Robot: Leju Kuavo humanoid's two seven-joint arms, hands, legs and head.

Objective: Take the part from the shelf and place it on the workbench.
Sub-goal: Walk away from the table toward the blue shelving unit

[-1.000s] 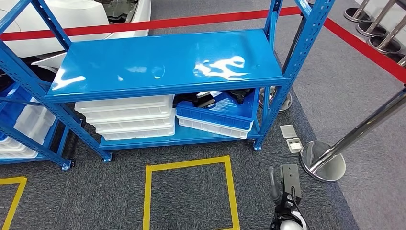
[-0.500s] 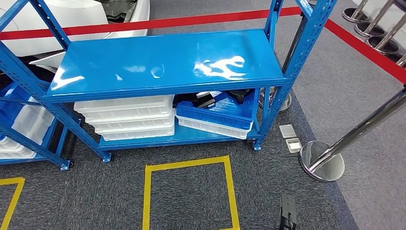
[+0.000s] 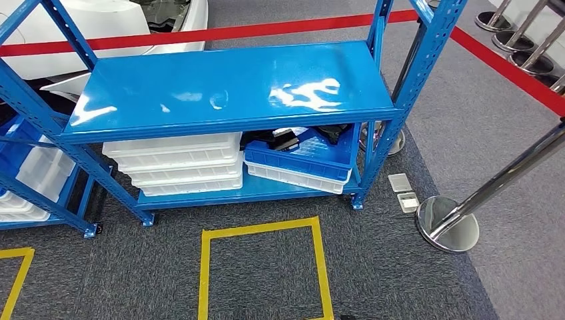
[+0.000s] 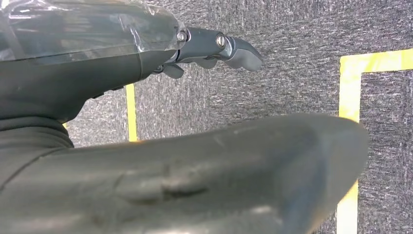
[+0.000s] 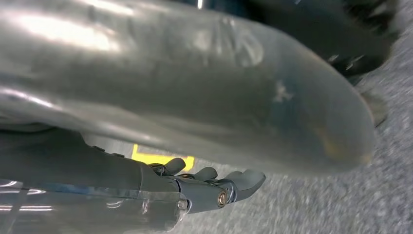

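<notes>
The part (image 3: 293, 139) is largely hidden: only dark pieces of it show under the front edge of the upper shelf board, lying in the tilted blue tray (image 3: 301, 155) on the lower level of the blue shelf (image 3: 233, 87), and its shape cannot be made out. That blue tray rests on one white tray (image 3: 296, 178), leaning with its rear side raised. Beside them on the same level stands a stack of white trays (image 3: 183, 165); four layers can be counted, with the back of the stack concealed by the board above. A second blue rack (image 3: 26, 173) is cut off at the frame's left edge, with more white trays on it whose number cannot be fixed. On the grey carpet, one yellow tape square (image 3: 263, 270) lies in front of the shelf, cropped at the bottom, and the corner of a second (image 3: 16, 277) shows at the left. One chrome barrier post base (image 3: 448, 223) stands to the right, with two small floor plates (image 3: 405, 192) just beside it. The left hand (image 4: 214, 46) hangs over the carpet, fingers extended and apart from the thumb, holding nothing. The right hand (image 5: 214, 187) likewise hangs empty, fingers extended, its thumb blurred and close to the lens.
</notes>
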